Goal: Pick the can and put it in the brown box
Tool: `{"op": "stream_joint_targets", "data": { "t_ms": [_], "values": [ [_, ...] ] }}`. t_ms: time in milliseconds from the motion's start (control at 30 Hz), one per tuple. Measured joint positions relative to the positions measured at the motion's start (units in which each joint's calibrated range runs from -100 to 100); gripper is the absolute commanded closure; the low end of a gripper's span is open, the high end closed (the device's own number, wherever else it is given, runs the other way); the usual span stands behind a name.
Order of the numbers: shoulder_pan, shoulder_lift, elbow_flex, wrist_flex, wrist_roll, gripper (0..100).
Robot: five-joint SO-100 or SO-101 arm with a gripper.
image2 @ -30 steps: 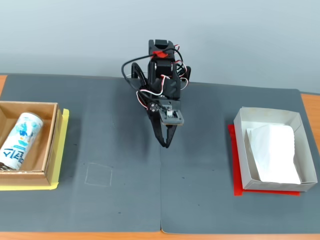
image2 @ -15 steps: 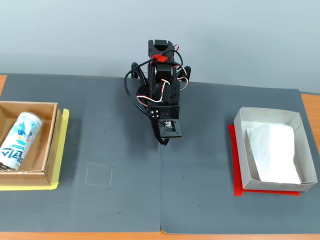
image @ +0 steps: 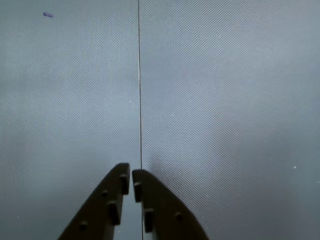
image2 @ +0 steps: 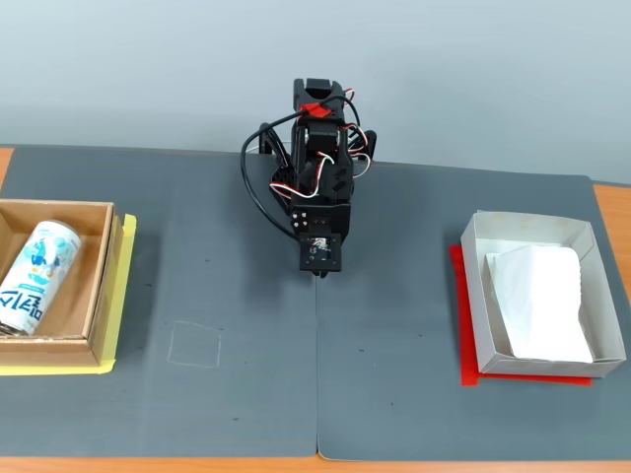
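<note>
As seen left to right in the fixed view, the can (image2: 34, 275) lying flat inside the brown box (image2: 102, 296), folded arm mid-surface (image2: 237, 394), hand (image: 131, 173) empty with fingers together, white-grey box (image2: 475, 325) holding white paper (image2: 537, 296) at right.

Plain pale grey-blue wall (image2: 473, 69) fills the back, evenly lit, no hard shadows. Below it lies a dark grey textured mat (image2: 414, 325), a thin seam (image2: 316, 374) running down its middle. Orange-brown tabletop (image2: 613, 212) peeks out past the mat's right, left and front edges.
</note>
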Motion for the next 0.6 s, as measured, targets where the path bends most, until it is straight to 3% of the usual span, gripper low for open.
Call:
{"op": "stream_joint_targets", "data": {
  "t_ms": [600],
  "values": [
    [0.2,0.0,-0.2,0.0,-0.1,99]
  ]
}}
